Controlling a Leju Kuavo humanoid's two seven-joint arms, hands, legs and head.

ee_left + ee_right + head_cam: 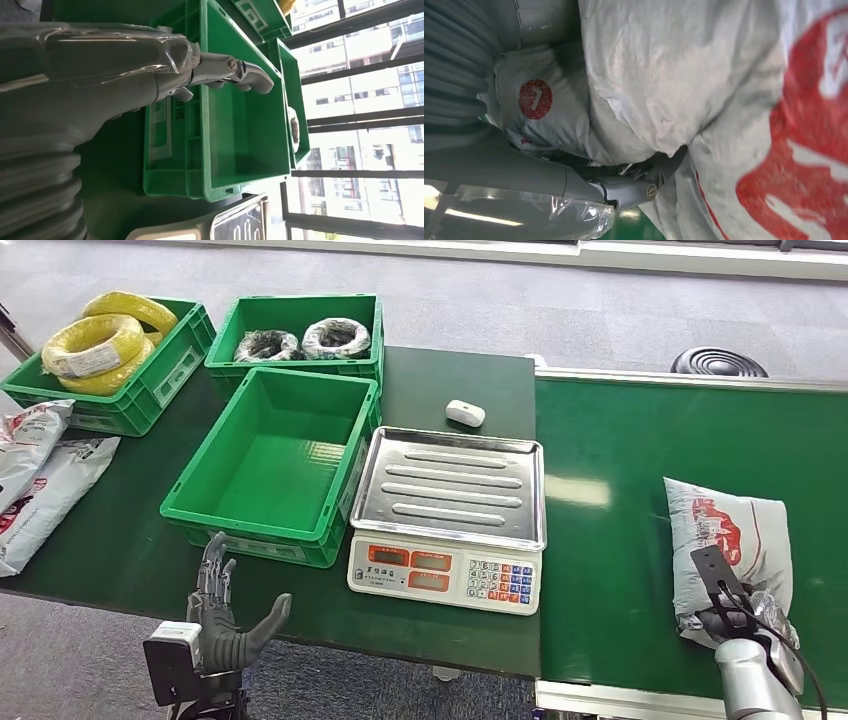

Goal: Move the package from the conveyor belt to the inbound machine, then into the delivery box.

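Package [735, 540]: soft, crinkly bag on conveyor belt [620, 540]; probably light, slippery; best gripped at near edge.
Right hand [735, 620]: clamped on package's near end.
Left hand [225, 615]: fingers spread, nothing held.

I see the package [728, 545], a white crumpled poly bag with red print, lying flat on the green conveyor belt [620, 540] at lower right of the frame. The inbound machine [448, 520], a steel-trayed scale, sits center. The delivery box [270, 465], green and open, sits left of it.
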